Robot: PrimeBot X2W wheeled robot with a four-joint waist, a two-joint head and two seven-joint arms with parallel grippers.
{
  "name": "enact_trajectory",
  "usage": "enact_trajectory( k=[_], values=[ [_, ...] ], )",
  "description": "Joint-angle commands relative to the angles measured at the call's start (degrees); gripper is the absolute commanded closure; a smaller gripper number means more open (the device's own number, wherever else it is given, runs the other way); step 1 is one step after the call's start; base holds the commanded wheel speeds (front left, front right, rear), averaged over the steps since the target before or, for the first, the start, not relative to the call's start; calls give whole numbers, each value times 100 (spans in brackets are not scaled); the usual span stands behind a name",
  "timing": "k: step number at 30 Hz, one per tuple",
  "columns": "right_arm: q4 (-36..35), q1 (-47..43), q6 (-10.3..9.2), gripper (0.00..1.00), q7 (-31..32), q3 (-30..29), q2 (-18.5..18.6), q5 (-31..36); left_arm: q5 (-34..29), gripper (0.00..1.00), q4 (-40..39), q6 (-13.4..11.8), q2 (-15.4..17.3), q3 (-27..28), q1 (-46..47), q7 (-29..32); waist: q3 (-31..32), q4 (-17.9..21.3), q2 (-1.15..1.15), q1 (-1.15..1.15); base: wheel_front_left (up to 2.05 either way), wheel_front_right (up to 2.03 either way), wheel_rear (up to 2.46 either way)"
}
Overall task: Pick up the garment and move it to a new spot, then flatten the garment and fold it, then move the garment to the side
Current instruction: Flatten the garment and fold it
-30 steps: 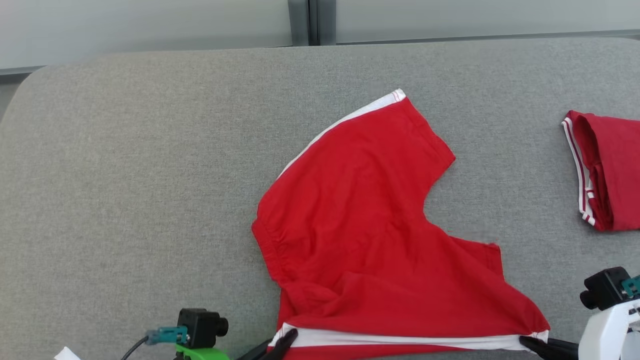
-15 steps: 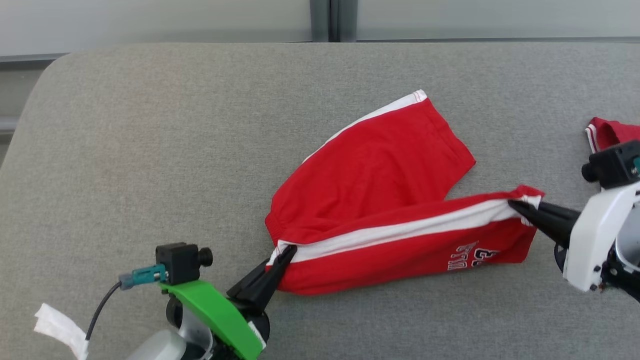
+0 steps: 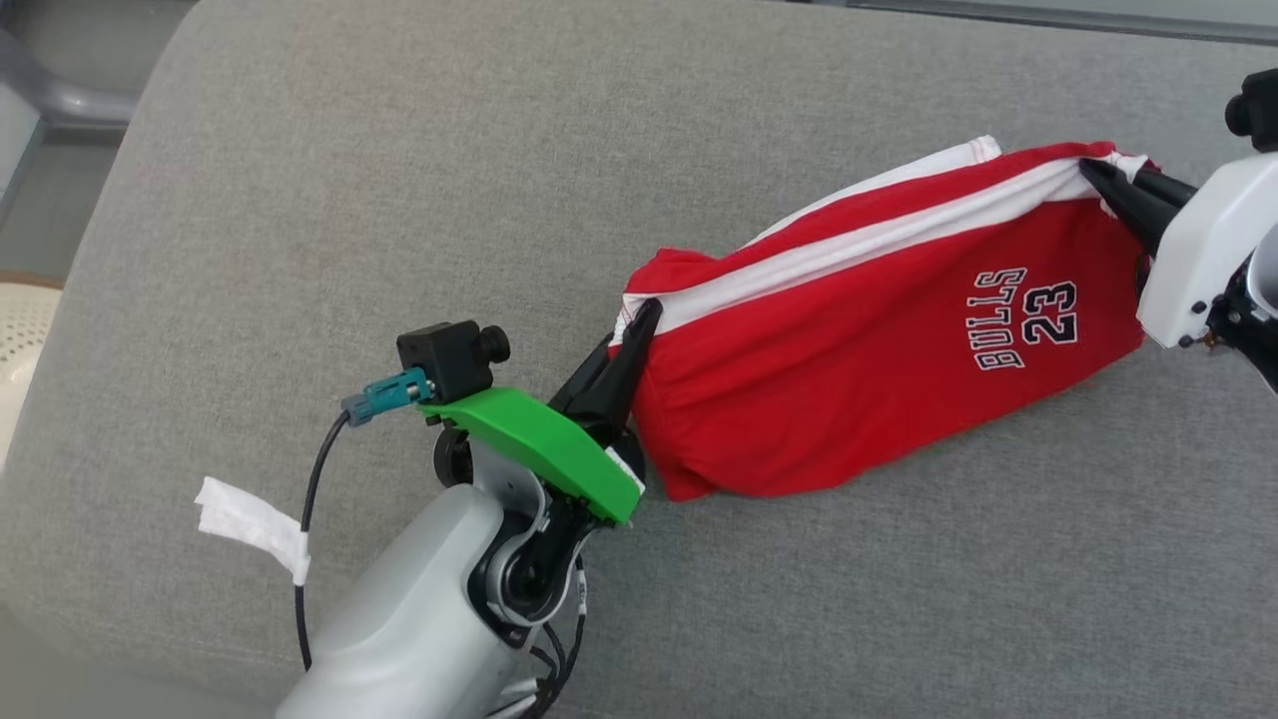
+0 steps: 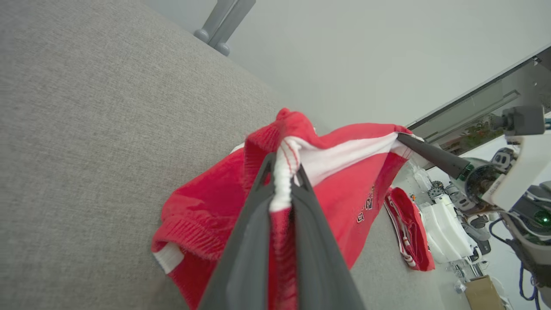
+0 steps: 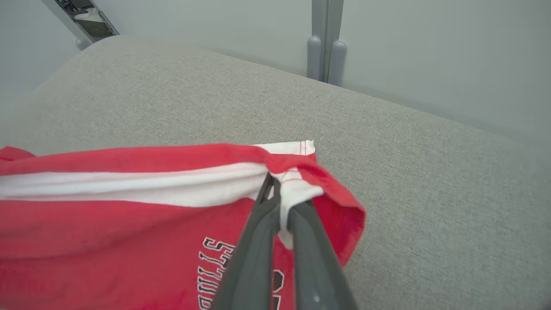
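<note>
garment [image 3: 849,389] folded over, BULLS 23 print [image 3: 1023,318] now showing

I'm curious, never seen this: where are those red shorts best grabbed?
The two ends of the white side stripe: left gripper at the waistband, right gripper at the leg hem, each from outside. Pulled apart, that edge runs straight.

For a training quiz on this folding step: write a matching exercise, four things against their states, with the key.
Things
1. left gripper
2. right gripper
3. shorts
4. second red garment

States
A. lies apart on the grey surface
B. shut on the shorts at the end near the lettering
C. held at both ends, white stripe along the top
D. shut on the shorts at the gathered end

Pairs: 1-D, 2-B, 3-C, 4-A
</note>
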State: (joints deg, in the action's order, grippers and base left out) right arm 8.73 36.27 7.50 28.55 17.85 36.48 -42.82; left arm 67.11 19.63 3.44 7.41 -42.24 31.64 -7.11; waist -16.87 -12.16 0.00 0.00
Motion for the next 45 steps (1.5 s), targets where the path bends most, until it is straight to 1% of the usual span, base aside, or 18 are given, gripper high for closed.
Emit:
enact_trajectory(
  k=[1, 5, 8, 9, 10, 11, 15, 20, 22, 26, 29, 31, 33, 37, 41, 45],
  values=[
    [128, 212, -4, 100, -90, 54, -3, 81, -62, 100, 158, -49, -68, 36, 163, -90, -491, -447, 0, 0, 0, 0, 0],
    [558, 611, -5, 100, -310, 243, -37, 242, -51, 100, 588, 43, -289, -34, 407, -230, -721, -622, 0, 0, 0, 0, 0],
    [828, 797, -5, 100, -460, 347, -36, 320, 16, 100, 790, 114, -377, -84, 548, -326, -808, -698, 0, 0, 0, 0, 0],
    [920, 844, -5, 92, -508, 388, -62, 346, 35, 100, 855, 130, -389, -101, 590, -369, -822, -714, 0, 0, 0, 0, 0],
    [995, 886, -5, 30, -545, 413, -89, 345, 52, 100, 902, 154, -397, -117, 629, -395, -830, -722, 0, 0, 0, 0, 0],
    [1076, 928, -5, 0, -578, 436, -113, 343, 86, 0, 950, 169, -410, -134, 671, -439, -837, -728, 0, 0, 0, 0, 0],
    [1254, 996, -5, 0, -639, 547, -186, 233, 176, 0, 1071, 238, -441, -225, 771, -551, -785, -701, 0, 0, 0, 0, 0],
    [1302, 959, -5, 0, -566, 663, -126, 35, 140, 0, 1143, 292, -446, -296, 774, -666, -571, -594, 0, 0, 0, 0, 0],
    [1279, 844, -4, 0, -509, 690, -59, -79, 48, 0, 1129, 318, -436, -294, 705, -714, -450, -536, 0, 0, 0, 0, 0],
    [1205, 659, -4, 0, -342, 694, 81, -277, -348, 0, 1027, 314, -224, -132, 462, -793, -213, -449, 0, 0, 0, 0, 0],
    [1188, 471, -4, 0, -306, 617, 184, -369, -1066, 0, 640, 299, -122, 497, 193, -803, -80, -416, 0, 0, 0, 0, 0],
    [1208, 355, -4, 0, -292, 558, 193, -410, -1716, 0, 434, 201, -77, 811, -94, -800, -13, -406, 0, 0, 0, 0, 0],
    [1260, 232, -4, 0, -257, 434, 167, -420, -2421, 0, 175, 81, -123, 1209, -419, -802, 45, -407, 0, 0, 0, 0, 0],
    [1394, 79, -4, 0, -159, 232, 59, -366, -3675, 0, -314, -61, -237, 1800, -975, -803, 75, -463, 0, 0, 0, 0, 0],
    [1620, 25, -4, 0, -88, -10, -89, -212, -4590, 0, -852, 6, -376, 2391, -1439, -804, 40, -579, 0, 0, 0, 0, 0],
    [1932, 42, -4, 0, -41, -287, -265, 23, -5022, 0, -1250, 115, -438, 2825, -1798, -804, -13, -705, 0, 0, 0, 0, 0]
  ],
)
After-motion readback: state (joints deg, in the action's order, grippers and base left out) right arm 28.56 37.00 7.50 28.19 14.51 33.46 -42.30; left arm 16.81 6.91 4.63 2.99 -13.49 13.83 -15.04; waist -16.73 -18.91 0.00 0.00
